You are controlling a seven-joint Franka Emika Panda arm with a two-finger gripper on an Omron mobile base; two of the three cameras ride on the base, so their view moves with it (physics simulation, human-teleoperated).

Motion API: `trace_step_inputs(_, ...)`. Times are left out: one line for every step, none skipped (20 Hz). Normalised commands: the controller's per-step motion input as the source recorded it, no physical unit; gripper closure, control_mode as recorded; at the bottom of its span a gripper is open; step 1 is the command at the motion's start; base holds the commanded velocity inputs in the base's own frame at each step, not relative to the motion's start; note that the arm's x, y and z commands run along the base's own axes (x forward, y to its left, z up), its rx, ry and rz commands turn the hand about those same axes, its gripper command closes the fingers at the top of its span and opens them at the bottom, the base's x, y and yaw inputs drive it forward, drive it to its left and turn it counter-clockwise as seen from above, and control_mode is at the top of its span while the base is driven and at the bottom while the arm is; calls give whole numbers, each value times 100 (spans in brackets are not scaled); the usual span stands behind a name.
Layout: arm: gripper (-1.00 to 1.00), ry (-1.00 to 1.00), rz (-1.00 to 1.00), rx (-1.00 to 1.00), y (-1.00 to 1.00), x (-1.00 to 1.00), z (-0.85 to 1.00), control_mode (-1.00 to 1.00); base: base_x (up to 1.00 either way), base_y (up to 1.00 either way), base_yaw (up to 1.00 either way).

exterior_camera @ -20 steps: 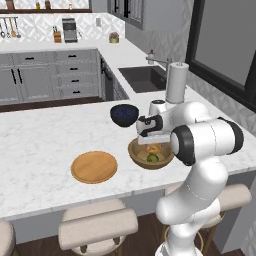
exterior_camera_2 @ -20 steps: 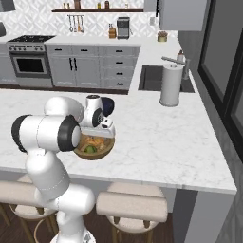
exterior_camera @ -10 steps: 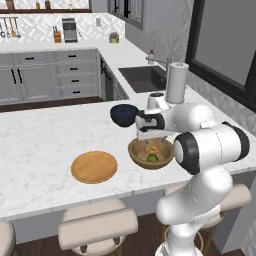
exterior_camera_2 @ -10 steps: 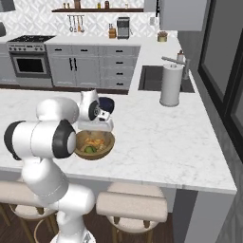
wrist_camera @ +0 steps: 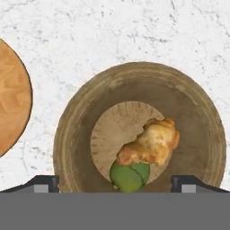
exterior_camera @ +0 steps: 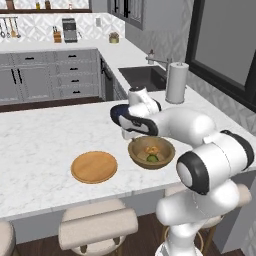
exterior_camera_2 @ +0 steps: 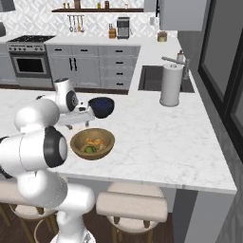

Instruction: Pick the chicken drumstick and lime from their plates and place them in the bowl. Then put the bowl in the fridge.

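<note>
Wooden bowl (wrist_camera: 139,130) on the table (exterior_camera: 45,135) already holds both the chicken drumstick (wrist_camera: 150,143) and the lime (wrist_camera: 128,176), touching. The pincer (wrist_camera: 114,182) hangs above, wide and empty. Left, I judge: carrying the bowl to the fridge.

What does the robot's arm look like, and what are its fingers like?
The arm is fat, smooth and white, built of rounded tube-like pieces. Dark rings and round dark caps mark its joints. At its end sits a small white hand. The two fingers are little dark, flat-topped tips. No cables show.
</note>
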Motion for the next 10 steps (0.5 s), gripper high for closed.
trace_step_inputs(-100, 0, 35, -18, 75, -12, 0, -100, 0, 0, 0)
trace_step_inputs(-100, 0, 28, -22, 83, -14, 0, -100, 0, 0, 0)
trace_step_inputs(-100, -2, 24, -25, 94, -39, -25, -100, 0, 0, 0)
trace_step_inputs(-100, -11, 22, -26, 90, -61, -46, -100, 0, 0, 0)
trace_step_inputs(-100, -20, 22, -27, 98, -73, -46, -100, 0, 0, 0)
trace_step_inputs(-100, -23, 19, -28, 91, -77, -71, -100, 0, 0, 0)
trace_step_inputs(-100, -23, 15, -25, 75, -73, -79, -100, 0, 0, 0)
trace_step_inputs(-100, -8, 9, -21, 47, -46, -100, -100, 0, 0, 0)
trace_step_inputs(-100, 0, 0, -13, 21, -20, -100, -100, 0, 0, 0)
trace_step_inputs(-100, 0, 0, -2, 16, -7, -91, -100, 0, 0, 0)
